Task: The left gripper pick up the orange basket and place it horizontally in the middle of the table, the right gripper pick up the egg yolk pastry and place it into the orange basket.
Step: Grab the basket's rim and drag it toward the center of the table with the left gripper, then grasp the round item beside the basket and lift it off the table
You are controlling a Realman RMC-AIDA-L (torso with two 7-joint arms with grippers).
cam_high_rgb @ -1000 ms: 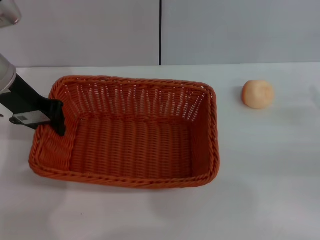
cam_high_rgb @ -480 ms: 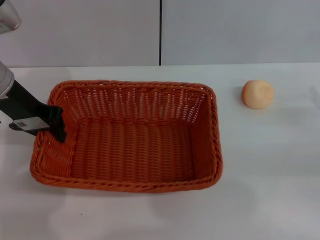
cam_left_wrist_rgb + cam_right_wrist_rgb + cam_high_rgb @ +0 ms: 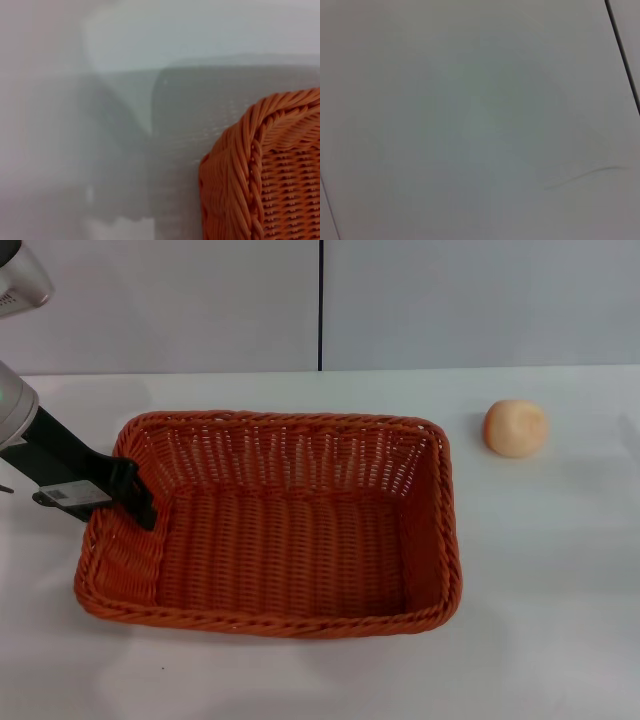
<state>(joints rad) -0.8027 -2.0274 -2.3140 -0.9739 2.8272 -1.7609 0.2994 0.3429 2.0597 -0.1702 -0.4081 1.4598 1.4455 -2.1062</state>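
Note:
The orange basket (image 3: 280, 525) lies lengthwise near the middle of the white table (image 3: 540, 590), open side up and holding nothing. My left gripper (image 3: 128, 495) is shut on the rim of its left short wall, near the far corner. In the left wrist view a braided corner of the orange basket (image 3: 260, 170) fills one side, with no fingers showing. The egg yolk pastry (image 3: 515, 428) sits on the table to the right of the basket, well apart from it. My right gripper is out of view; its wrist view shows only a plain pale surface.
A grey wall (image 3: 450, 300) with a dark vertical seam (image 3: 320, 305) runs behind the table's far edge. Bare tabletop stretches in front of the basket and between it and the pastry.
My left gripper has carried the basket to the right and a little toward me, and the basket has turned to lie squarer to the table edge. The pastry has stayed put.

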